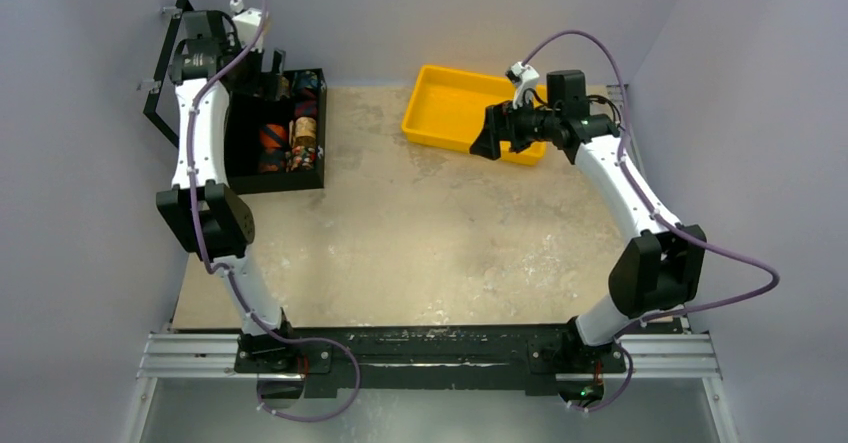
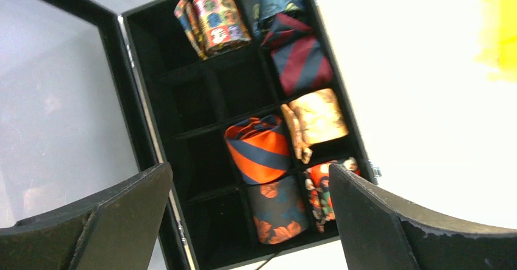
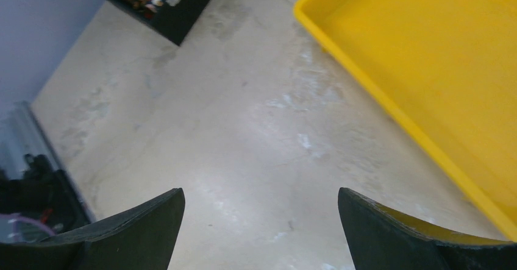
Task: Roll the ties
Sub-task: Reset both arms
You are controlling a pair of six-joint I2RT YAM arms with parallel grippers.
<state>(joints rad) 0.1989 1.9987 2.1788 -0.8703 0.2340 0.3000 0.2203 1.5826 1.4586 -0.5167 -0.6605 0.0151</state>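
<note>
Tie (image 2: 259, 151) is sitting rolled in box (image 2: 146, 99) at the far-left corner. Left gripper (image 2: 249, 178) and right gripper (image 3: 261, 200) are gaping wide, holding nothing. Descending off-centre, the left could be snagging neighbouring rolls (image 2: 314, 120).

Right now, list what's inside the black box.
The box shows an orange-striped roll, a gold roll and five more rolls; its other visible compartments show only lining. The left fingers cover its near corners.
</note>
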